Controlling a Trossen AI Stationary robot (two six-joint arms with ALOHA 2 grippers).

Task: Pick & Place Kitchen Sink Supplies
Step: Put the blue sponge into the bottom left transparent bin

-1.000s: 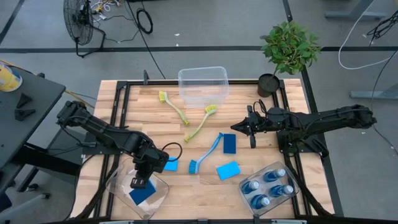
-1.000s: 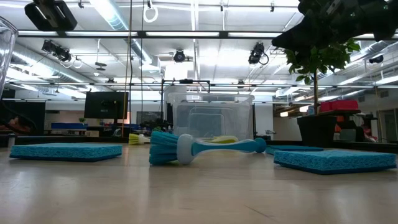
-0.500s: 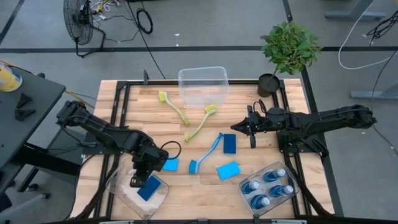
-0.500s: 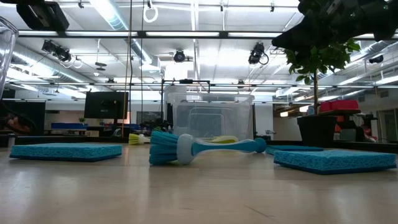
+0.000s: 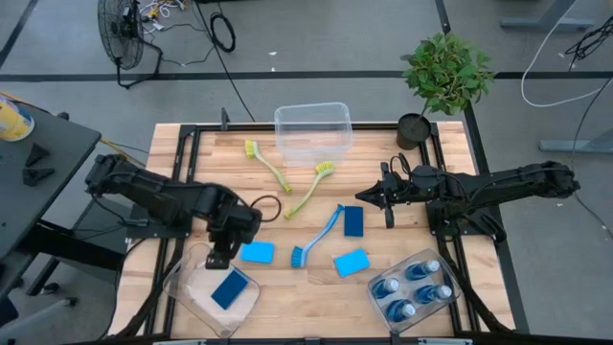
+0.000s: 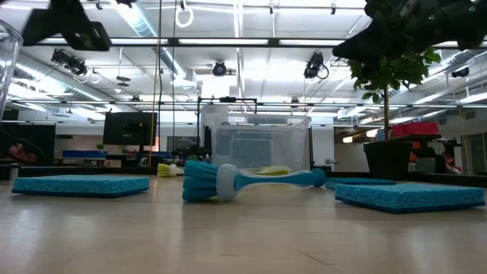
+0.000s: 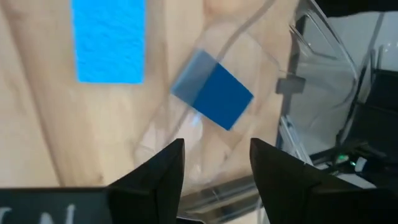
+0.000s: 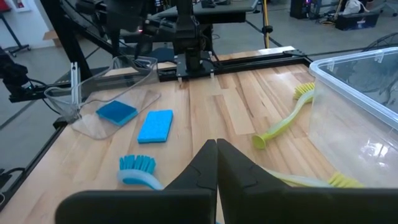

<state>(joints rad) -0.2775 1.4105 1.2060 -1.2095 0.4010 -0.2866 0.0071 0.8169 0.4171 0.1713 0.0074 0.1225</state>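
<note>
Hanging open and empty over the near-left corner of the counter (image 5: 192, 153), the left pincer (image 5: 219, 255) has let go of the dark blue sponge (image 5: 230, 287); a moment ago it was over the clear bin (image 5: 188, 293) with the sponge between its fingers, and now it has drawn back toward the bin's far rim. That looks to me like one sponge delivered, with more sorting left to do.

The dropped sponge lies flat on the bin floor, a plain dark blue rectangle, turned at an angle to the walls. Just beside the bin, on bare wood, sits a light blue sponge (image 5: 257, 252), close under the left arm and a likely next pick. Nearer the middle lie the blue brush (image 5: 316, 238), a second light blue sponge (image 5: 351, 262) and another dark one (image 5: 352, 220). The two yellow-green brushes (image 5: 268, 165) rest by the far bin (image 5: 312, 129). Four soap bottles (image 5: 412, 287) stand in their own tray.

The right pincer (image 5: 367, 195) waits, closed and holding nothing, above the counter's right side.
</note>
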